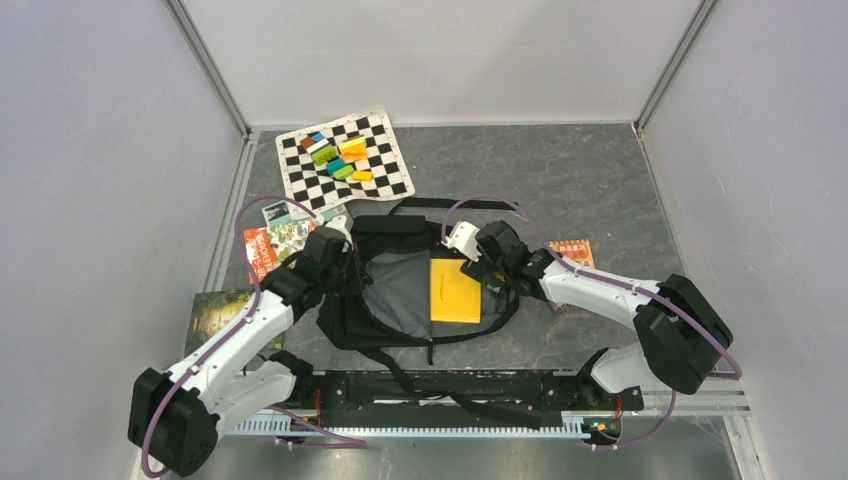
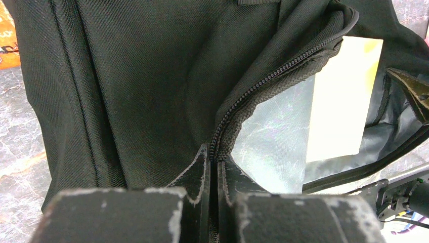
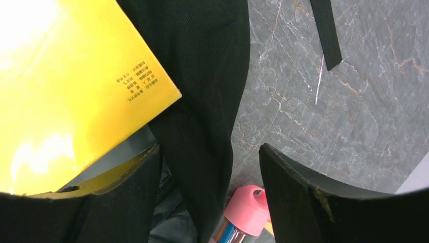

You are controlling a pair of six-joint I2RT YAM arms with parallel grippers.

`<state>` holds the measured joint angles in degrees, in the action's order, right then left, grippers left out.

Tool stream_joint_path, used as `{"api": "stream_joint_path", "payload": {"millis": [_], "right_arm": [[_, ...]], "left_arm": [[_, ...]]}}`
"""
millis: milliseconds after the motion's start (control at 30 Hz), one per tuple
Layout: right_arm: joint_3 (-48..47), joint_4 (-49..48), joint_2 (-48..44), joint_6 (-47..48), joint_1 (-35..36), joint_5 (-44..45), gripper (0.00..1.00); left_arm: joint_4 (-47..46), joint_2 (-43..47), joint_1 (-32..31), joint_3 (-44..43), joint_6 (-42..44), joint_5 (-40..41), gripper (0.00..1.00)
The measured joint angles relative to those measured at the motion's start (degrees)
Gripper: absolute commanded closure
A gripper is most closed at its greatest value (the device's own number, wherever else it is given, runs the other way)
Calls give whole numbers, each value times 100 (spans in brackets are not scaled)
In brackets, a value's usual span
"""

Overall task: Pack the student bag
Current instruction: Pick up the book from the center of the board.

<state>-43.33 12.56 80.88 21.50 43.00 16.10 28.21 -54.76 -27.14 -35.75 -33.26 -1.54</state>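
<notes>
1. Grey marbled tabletop point(image 1: 580, 180) inside white walls. The large black soft fabric backpack point(image 1: 400, 285) lies flat at centre, just ahead of the arm bases, with its mouth open and grey lining showing.
2. Done: one flat yellow book point(image 1: 455, 290) lies on the lining inside the opening.
3. Left gripper point(image 2: 213, 157): fingers pinched tight on the zipper edge of the bag, holding the left side of the mouth open.
4. Right gripper point(image 3: 208, 149): fingers spread wide, gripping nothing. A fold of the bag's right rim stands between them, and the book's corner is just beside one finger.
5. Left to pack, my read: printed booklets point(image 1: 280, 245) left of the bag, the orange booklet point(image 1: 572, 250) on its right, and a pink-capped bottle point(image 3: 245, 207) by the right rim.
6. Chequered mat point(image 1: 345, 155) with coloured blocks point(image 1: 338, 155) sits at the far side. Can't tell if it's cargo.
7. Estimate: early stage. Zip-up not started.
</notes>
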Motion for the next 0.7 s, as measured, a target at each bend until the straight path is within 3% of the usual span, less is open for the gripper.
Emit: {"api": "stream_joint_path", "payload": {"millis": [167, 200, 267, 300, 467, 700], "right_arm": [[-9, -258, 188, 9, 0, 66, 51], [-22, -264, 245, 4, 2, 81, 60], [-42, -284, 317, 2, 2, 118, 91], [-42, -299, 321, 4, 7, 173, 99], [-42, -483, 190, -387, 13, 608, 100], [-31, -632, -551, -1864, -22, 1097, 100]], "left_arm": [[15, -2, 0, -31, 4, 0, 98], [24, -2, 0, -39, 7, 0, 98], [48, -2, 0, -55, 9, 2, 98], [61, -2, 0, -63, 11, 2, 98], [116, 7, 0, -85, 11, 11, 98], [177, 262, 0, -85, 11, 70, 98]]}}
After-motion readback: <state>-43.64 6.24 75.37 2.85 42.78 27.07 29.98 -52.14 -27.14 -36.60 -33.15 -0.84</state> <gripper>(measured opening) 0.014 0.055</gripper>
